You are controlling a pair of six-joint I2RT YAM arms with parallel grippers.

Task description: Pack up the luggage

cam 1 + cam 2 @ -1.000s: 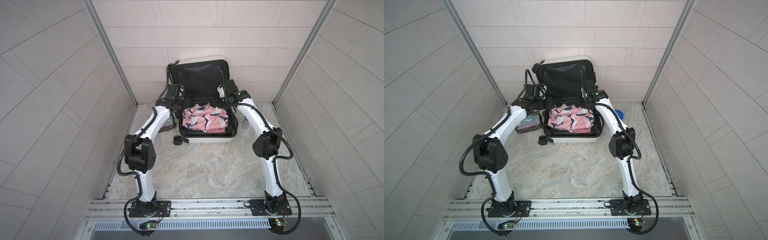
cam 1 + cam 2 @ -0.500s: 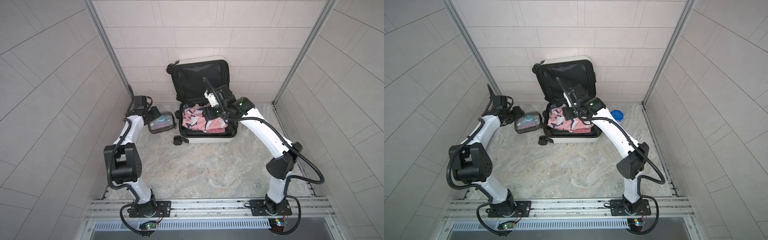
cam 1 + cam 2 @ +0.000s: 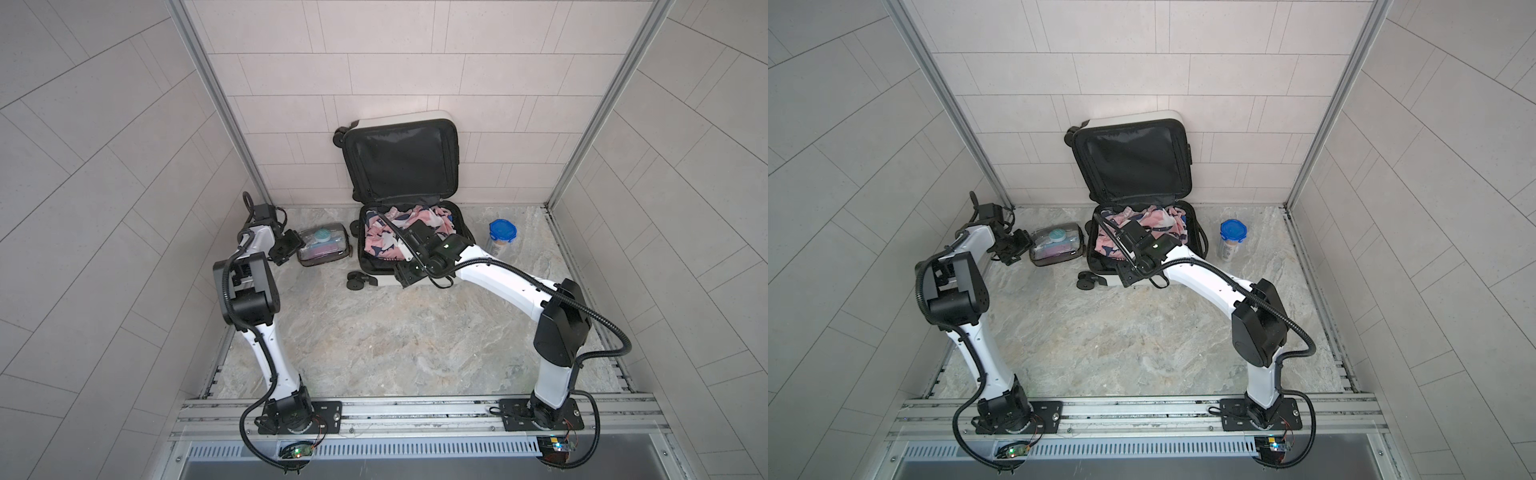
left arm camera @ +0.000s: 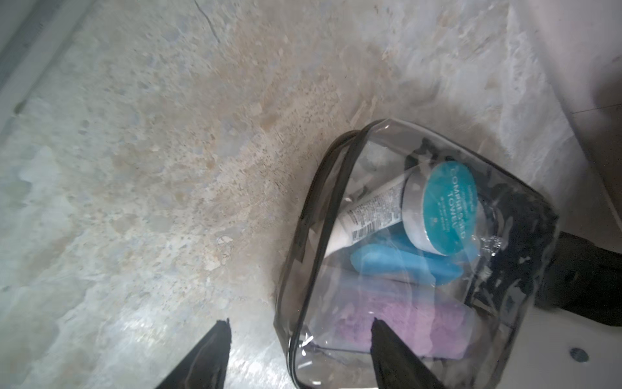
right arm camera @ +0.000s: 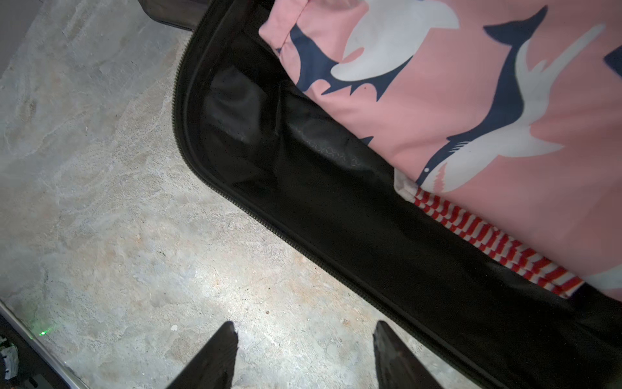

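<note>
- Against the back wall of the marbled worktop, I saw the small white hard-shell suitcase lying open. Its black-lined lid leaned upright on the tiles and its lower shell lay flat on the worktop.
- A pink shark-print garment filled much of the lower shell. The right wrist view showed a red-and-white striped fabric tucked under it.
- The right arm reached across the near edge of the lower shell. The right fingers stood apart over bare worktop just outside the black zipper band, with nothing between them.
- Just beside the suitcase, on its left in both top views, lay the clear black-trimmed toiletry pouch. It held a teal-lidded round tin, a white tube, a blue item and a lilac one.
- The left fingers were spread wide at the pouch's end away from the suitcase, gripping nothing. One tip showed in front of the pouch and the other over the worktop; whether either touched the pouch I could not tell.
- On the suitcase's other side, apart from it, stood a clear jar with a blue lid.
</note>
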